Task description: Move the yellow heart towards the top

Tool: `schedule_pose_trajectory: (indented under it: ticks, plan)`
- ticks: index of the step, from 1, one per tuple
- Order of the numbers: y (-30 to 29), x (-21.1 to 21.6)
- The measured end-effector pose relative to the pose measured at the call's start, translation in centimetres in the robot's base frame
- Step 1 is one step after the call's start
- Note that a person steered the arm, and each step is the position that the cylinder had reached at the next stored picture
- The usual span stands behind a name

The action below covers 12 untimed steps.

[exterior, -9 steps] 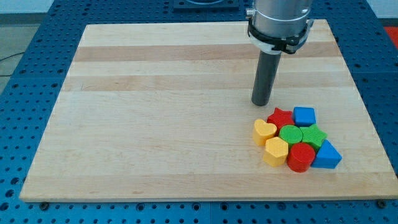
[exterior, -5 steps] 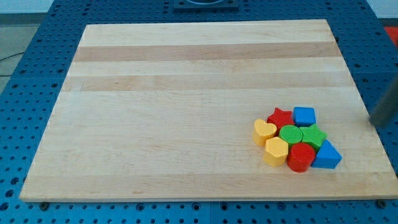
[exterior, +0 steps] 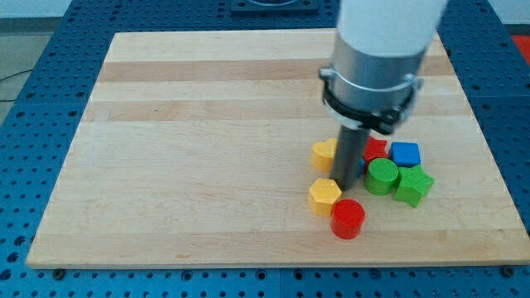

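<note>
The yellow heart (exterior: 324,152) peeks out left of the rod, near the board's middle right. My tip (exterior: 347,185) has no jaws; it sits just right of the yellow hexagon (exterior: 325,195). The heart looks light, hard and slidy. Push its near side. The red cylinder (exterior: 348,218) sits nearer.

White upper arm casing, grey metal cylinder, black collar, dark rod (exterior: 348,157)
</note>
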State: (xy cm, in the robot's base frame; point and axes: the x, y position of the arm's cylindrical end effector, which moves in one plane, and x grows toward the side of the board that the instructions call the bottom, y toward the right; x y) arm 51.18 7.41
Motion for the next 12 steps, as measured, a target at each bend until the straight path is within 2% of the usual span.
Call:
schedule_pose_trajectory:
  ticks: [1, 2, 4, 5, 6, 7, 8, 9, 10, 11, 12]
  plan:
    - [-3.3, -2.5]
    - [-3.9, -3.5]
    - [-2.2, -3.9]
    - [1.1, -4.7]
    - [2.1, -7.2]
    - [-4.1, -9.3]
    - [-12.7, -9.4]
    - [-16.6, -9.4]
    - [-9.4, -5.8]
    - [-4.7, -2.6]
    - [-2.8, 0.6]
